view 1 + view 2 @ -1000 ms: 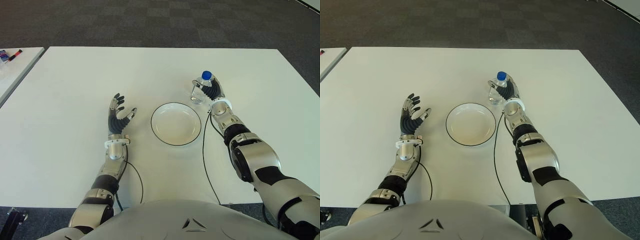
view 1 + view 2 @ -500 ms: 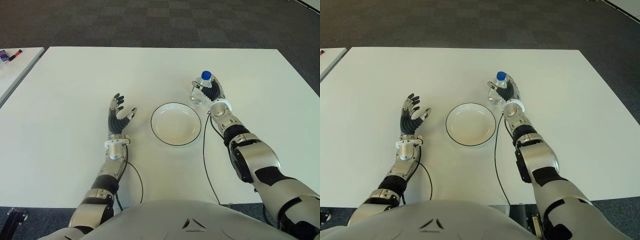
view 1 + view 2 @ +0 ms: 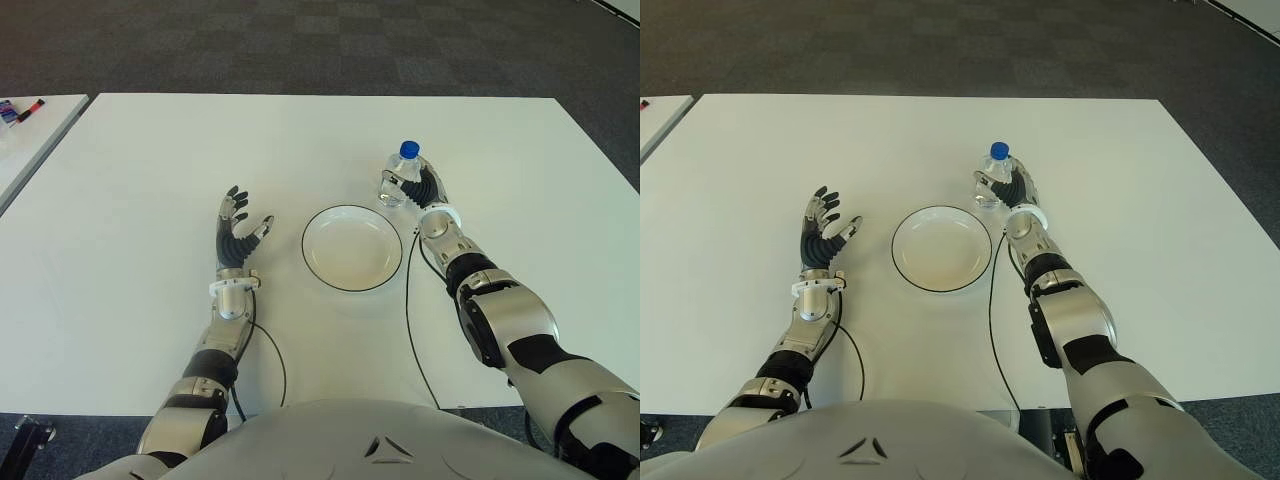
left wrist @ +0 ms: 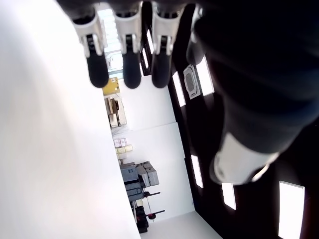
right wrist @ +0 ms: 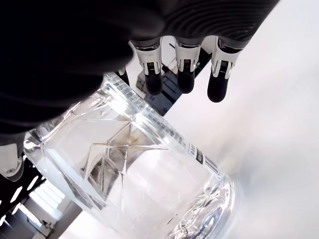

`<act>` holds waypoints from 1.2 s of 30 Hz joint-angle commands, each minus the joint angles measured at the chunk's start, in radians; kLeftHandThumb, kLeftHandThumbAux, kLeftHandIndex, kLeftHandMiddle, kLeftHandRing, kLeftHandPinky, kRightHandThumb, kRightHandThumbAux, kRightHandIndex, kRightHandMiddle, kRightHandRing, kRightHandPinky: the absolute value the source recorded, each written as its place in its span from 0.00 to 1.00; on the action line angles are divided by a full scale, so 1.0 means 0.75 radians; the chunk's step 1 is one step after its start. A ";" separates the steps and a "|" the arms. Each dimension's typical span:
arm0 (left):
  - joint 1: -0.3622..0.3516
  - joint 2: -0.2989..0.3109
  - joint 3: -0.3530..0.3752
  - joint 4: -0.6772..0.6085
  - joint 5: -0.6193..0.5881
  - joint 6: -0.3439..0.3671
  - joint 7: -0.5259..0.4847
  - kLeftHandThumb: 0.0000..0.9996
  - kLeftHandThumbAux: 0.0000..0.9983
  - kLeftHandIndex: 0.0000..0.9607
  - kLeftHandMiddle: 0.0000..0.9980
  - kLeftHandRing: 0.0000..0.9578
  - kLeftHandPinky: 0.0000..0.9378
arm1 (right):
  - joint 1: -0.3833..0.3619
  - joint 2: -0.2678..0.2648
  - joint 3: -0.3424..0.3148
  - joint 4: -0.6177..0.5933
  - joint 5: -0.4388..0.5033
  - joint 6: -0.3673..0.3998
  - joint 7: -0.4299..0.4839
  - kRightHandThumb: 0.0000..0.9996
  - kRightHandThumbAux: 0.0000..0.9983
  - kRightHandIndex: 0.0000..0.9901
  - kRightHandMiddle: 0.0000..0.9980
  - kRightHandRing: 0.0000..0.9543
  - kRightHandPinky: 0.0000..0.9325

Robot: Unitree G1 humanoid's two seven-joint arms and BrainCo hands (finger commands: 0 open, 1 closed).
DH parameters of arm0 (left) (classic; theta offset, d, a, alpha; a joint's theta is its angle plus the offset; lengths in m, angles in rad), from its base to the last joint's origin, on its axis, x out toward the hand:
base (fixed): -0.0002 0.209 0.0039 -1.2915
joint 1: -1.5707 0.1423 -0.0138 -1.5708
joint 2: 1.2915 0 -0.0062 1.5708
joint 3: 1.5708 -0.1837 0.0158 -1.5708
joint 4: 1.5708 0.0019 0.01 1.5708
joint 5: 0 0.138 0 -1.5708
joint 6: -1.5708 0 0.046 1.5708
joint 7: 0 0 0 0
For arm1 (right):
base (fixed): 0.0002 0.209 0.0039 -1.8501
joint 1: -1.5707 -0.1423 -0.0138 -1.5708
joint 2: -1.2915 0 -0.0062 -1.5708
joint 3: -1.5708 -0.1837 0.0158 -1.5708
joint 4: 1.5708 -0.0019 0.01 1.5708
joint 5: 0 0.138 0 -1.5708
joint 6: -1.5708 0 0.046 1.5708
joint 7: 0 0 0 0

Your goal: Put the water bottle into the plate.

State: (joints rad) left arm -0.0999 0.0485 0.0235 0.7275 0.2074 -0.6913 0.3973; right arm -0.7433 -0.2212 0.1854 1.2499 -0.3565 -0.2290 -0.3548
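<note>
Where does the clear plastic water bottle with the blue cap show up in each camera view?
Left eye view: clear plastic water bottle, upright in the right hand, right of the white plate.
Right eye view: same spot, bottle beyond the plate's right rim.
Left wrist view: not in it.
Right wrist view: its faceted body fills the picture, fingers around it.
Shared landmark: the white plate in both eye views.

White tabletop filling mid-frame, carrying a plate at center and a water bottle right of center.
</note>
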 commanded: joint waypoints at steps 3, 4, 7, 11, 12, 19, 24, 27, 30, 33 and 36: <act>0.020 0.003 0.003 0.043 0.010 0.000 0.012 0.19 0.78 0.11 0.19 0.20 0.24 | 0.018 0.010 0.006 0.014 -0.007 0.022 0.013 0.47 0.40 0.00 0.00 0.06 0.17; 0.020 0.003 0.003 0.043 0.010 0.000 0.011 0.19 0.78 0.11 0.19 0.20 0.24 | 0.018 0.010 0.006 0.014 -0.006 0.023 0.013 0.46 0.40 0.00 0.00 0.06 0.17; 0.020 0.002 0.004 0.043 0.009 0.001 0.010 0.20 0.78 0.11 0.19 0.21 0.24 | 0.019 0.009 0.005 0.016 -0.006 0.025 0.016 0.46 0.40 0.00 0.00 0.06 0.17; 0.020 0.002 0.004 0.043 0.006 0.000 0.007 0.21 0.79 0.12 0.19 0.21 0.25 | 0.020 0.008 0.003 0.017 -0.003 0.026 0.021 0.45 0.39 0.00 0.01 0.06 0.16; 0.019 0.003 0.005 0.044 0.004 -0.001 0.005 0.21 0.79 0.12 0.19 0.21 0.25 | 0.020 0.008 0.002 0.017 -0.002 0.026 0.023 0.45 0.39 0.00 0.01 0.06 0.16; 0.015 0.002 0.009 0.054 -0.007 -0.012 -0.003 0.22 0.79 0.12 0.19 0.21 0.25 | 0.022 0.009 -0.006 0.019 0.006 0.024 0.033 0.43 0.39 0.00 0.00 0.05 0.14; 0.011 0.001 0.011 0.063 -0.006 -0.022 0.005 0.22 0.79 0.12 0.20 0.21 0.26 | 0.025 0.008 -0.012 0.021 0.012 0.024 0.037 0.43 0.39 0.00 0.00 0.05 0.14; 0.010 0.002 0.011 0.068 -0.001 -0.024 0.011 0.23 0.79 0.12 0.20 0.22 0.26 | 0.026 0.008 -0.016 0.026 0.014 0.027 0.041 0.43 0.39 0.00 0.00 0.05 0.15; 0.008 0.001 0.012 0.071 0.000 -0.027 0.012 0.23 0.79 0.12 0.20 0.22 0.26 | 0.026 0.008 -0.018 0.029 0.014 0.029 0.043 0.43 0.39 0.00 0.00 0.05 0.15; 0.008 0.001 0.012 0.073 -0.001 -0.029 0.011 0.23 0.79 0.12 0.20 0.22 0.26 | 0.026 0.008 -0.019 0.032 0.014 0.031 0.043 0.43 0.39 0.00 0.00 0.05 0.15; 0.007 0.000 0.013 0.076 -0.003 -0.032 0.008 0.22 0.79 0.12 0.20 0.22 0.26 | 0.027 0.008 -0.019 0.033 0.012 0.028 0.036 0.43 0.40 0.00 0.01 0.06 0.16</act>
State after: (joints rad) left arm -0.1152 0.0486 0.0297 0.7519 0.2031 -0.7096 0.3973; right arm -0.7422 -0.2189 0.1749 1.2621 -0.3507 -0.2192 -0.3314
